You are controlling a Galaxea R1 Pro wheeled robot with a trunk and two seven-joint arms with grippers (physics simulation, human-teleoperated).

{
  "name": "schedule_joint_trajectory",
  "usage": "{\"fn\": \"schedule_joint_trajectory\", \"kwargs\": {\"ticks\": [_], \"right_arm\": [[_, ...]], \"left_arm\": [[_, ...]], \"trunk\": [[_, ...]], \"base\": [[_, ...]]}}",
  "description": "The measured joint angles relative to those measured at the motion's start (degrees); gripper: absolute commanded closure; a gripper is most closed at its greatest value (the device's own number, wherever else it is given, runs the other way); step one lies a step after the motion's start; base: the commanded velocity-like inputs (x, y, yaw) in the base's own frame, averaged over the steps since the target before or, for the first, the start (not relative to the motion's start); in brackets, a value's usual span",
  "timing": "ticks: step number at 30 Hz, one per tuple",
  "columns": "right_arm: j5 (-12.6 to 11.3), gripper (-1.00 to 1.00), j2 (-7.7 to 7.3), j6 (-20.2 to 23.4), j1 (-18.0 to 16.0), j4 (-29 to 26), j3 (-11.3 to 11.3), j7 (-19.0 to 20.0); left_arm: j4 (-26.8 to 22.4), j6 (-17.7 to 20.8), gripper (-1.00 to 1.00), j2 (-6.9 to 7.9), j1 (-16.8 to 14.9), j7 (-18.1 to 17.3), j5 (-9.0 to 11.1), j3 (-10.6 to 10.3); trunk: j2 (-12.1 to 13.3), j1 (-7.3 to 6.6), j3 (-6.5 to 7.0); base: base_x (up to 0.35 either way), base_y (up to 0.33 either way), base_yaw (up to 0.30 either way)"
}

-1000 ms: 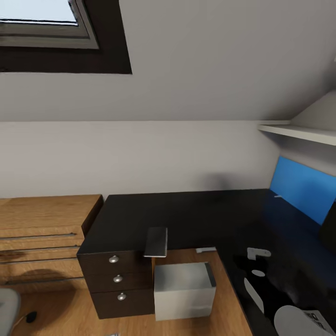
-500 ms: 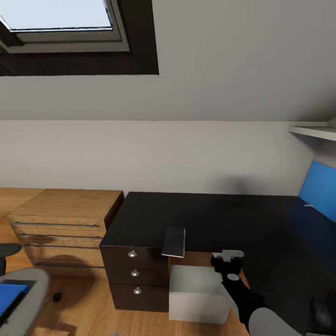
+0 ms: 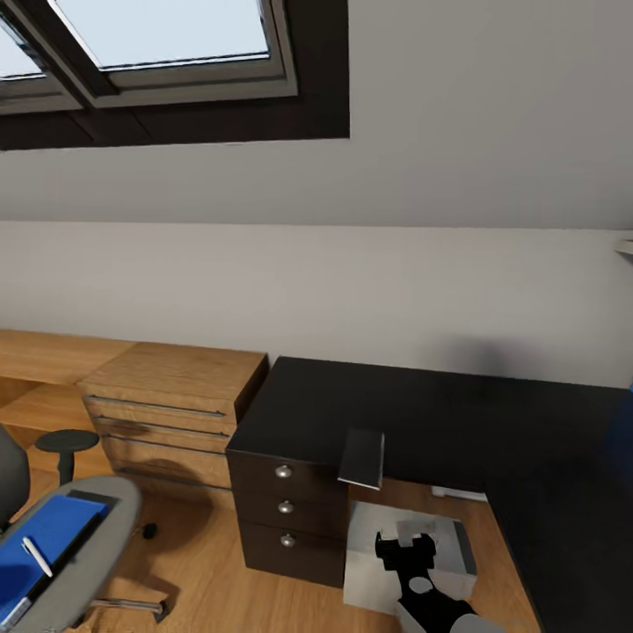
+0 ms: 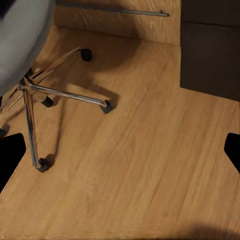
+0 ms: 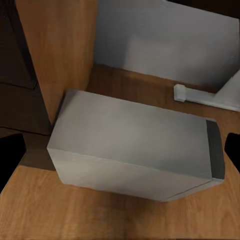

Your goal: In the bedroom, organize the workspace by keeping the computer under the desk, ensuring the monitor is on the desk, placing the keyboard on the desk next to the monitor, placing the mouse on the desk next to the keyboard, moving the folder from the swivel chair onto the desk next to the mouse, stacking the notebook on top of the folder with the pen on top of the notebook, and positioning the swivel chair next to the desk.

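Note:
The swivel chair [image 3: 83, 563] stands at the lower left of the head view, its metal base [image 4: 55, 92] on the floor in the left wrist view. On its seat lies the blue folder [image 3: 44, 549] with a white pen [image 3: 37, 556] on top. The black desk [image 3: 413, 422] spans the right. A thin grey notebook-like slab [image 3: 363, 458] overhangs its front edge. The grey computer [image 3: 440, 549] [image 5: 135, 150] sits under the desk. My right gripper [image 3: 406, 552] [image 5: 120, 157] hangs open in front of the computer. My left gripper [image 4: 120, 155] is open over bare floor beside the chair.
A dark drawer unit [image 3: 290, 514] holds up the desk's left end, with a wooden dresser [image 3: 176, 400] beside it. A small black caster of the swivel chair rests on the wood floor near the dresser. A skylight [image 3: 167, 44] is set in the sloped wall above.
The camera has swung left: the desk slid right in the picture, the blue screen left the view, and the chair with the folder came in. My right gripper now hangs before the computer.

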Motion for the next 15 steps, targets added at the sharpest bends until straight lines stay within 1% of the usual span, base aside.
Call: {"fn": "schedule_joint_trajectory", "kwargs": {"ticks": [2, 4, 10, 11, 12, 14, 15], "right_arm": [[-0.01, -1.0, 0.0, -0.67, 0.16, 1.95, -0.11, 0.0], [-0.06, -1.0, -0.24, -0.96, 0.61, 2.47, -0.27, 0.09], [-0.03, -1.0, -0.5, -2.91, 2.56, 3.33, -0.37, 0.24], [0.03, -1.0, -0.52, -3.83, 3.05, 3.53, -0.38, 0.26], [0.1, -1.0, -0.59, -6.56, 3.67, 3.75, -0.31, 0.28], [0.13, -1.0, -0.72, -8.05, 3.84, 3.83, -0.27, 0.29], [0.13, -1.0, -0.92, -9.09, 3.94, 3.9, -0.23, 0.3]], "left_arm": [[3.12, -0.06, -1.0, -1.66, 0.0, -0.04, -0.02, 0.13], [3.93, -0.08, -1.0, -2.41, -0.01, -0.05, -0.01, 0.17], [4.43, -0.05, -1.0, -2.97, -0.01, -0.06, 0.07, 0.17], [4.55, 0.0, -1.0, -3.15, -0.01, -0.09, 0.08, 0.14], [5.72, 0.0, -1.0, -4.07, -0.01, -0.13, 0.07, 0.11], [6.98, -0.02, -1.0, -4.75, -0.02, -0.14, 0.04, 0.14], [8.45, -0.03, -1.0, -5.52, -0.02, -0.15, 0.03, 0.21]], "trunk": [[0.0, 0.0, -0.05], [0.0, 0.0, -0.15], [0.0, 0.0, -0.5], [0.0, 0.0, -0.55], [0.0, 0.0, -0.57], [0.0, 0.0, -0.6], [0.0, 0.0, -0.61]], "base": [[0.0, 0.0, 0.254], [0.0, 0.0, 0.22], [0.0, 0.0, 0.189], [0.0, 0.0, 0.061], [0.0, 0.0, 0.049], [0.0, 0.0, 0.032], [0.0, 0.0, 0.016]]}}
